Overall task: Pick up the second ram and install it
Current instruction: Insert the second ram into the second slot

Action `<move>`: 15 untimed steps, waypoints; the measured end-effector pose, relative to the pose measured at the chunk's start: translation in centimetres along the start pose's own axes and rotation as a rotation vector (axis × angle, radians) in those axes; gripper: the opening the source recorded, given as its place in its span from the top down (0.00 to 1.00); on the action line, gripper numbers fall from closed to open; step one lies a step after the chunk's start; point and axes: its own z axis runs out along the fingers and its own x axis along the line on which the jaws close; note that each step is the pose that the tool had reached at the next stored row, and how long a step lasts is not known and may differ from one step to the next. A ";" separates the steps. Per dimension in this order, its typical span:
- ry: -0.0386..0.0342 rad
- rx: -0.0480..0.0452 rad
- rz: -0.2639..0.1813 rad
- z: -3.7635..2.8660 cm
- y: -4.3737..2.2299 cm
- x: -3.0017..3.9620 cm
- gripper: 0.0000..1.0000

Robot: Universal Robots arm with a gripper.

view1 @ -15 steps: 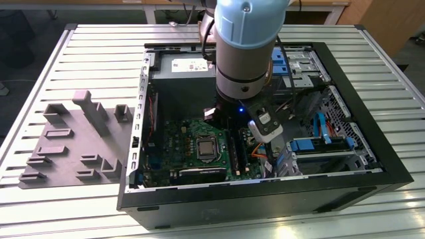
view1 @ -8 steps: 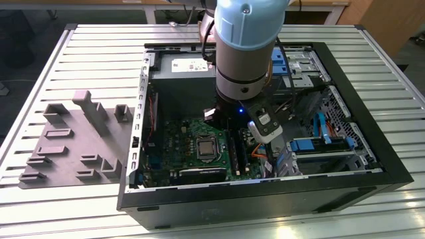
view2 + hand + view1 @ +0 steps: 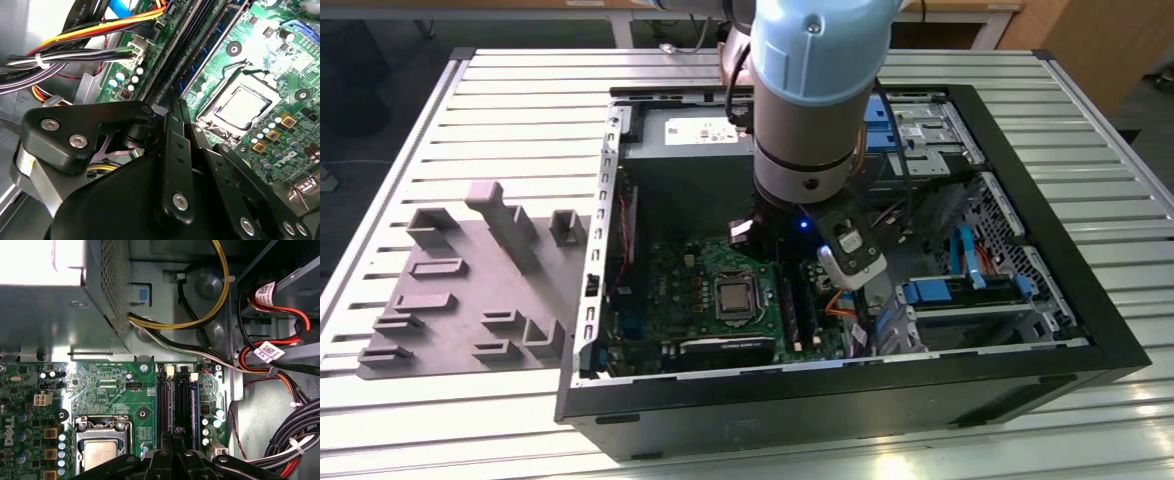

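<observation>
Exterior view: we list the arm reaching down into the open computer case [image 3: 1067,330] on the slatted counter [image 3: 494,110]. Its end effector [image 3: 790,262] sits low over the green motherboard [image 3: 707,295], at the long black memory slots [image 3: 798,310]. The grey holder block [image 3: 460,290] lies well apart from the end effector, outside the case.

Second wrist view: we record the end effector [image 3: 175,112] with its fingers [image 3: 176,150] drawn close together, directly over the slots [image 3: 200,45]. A dark stick with small chips, which we take for the second ram [image 3: 212,42], lies along the slots just ahead of the fingertips. Whether the fingers clamp anything we cannot tell.

First wrist view: the fingers [image 3: 172,450] line up with the slots [image 3: 175,405], the processor socket [image 3: 100,445] just beside, cable bundles [image 3: 290,440] on the other side.

Our judgement: seating wants the stick parallel to its slot, pressed straight and evenly, clear of the cables.
</observation>
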 end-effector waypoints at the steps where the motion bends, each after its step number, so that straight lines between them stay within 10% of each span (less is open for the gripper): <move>1: 0.0000 0.0001 0.000 0.06 -0.01 0.01 0.89; 15: -0.0001 -0.0001 0.000 0.25 -0.03 0.02 0.82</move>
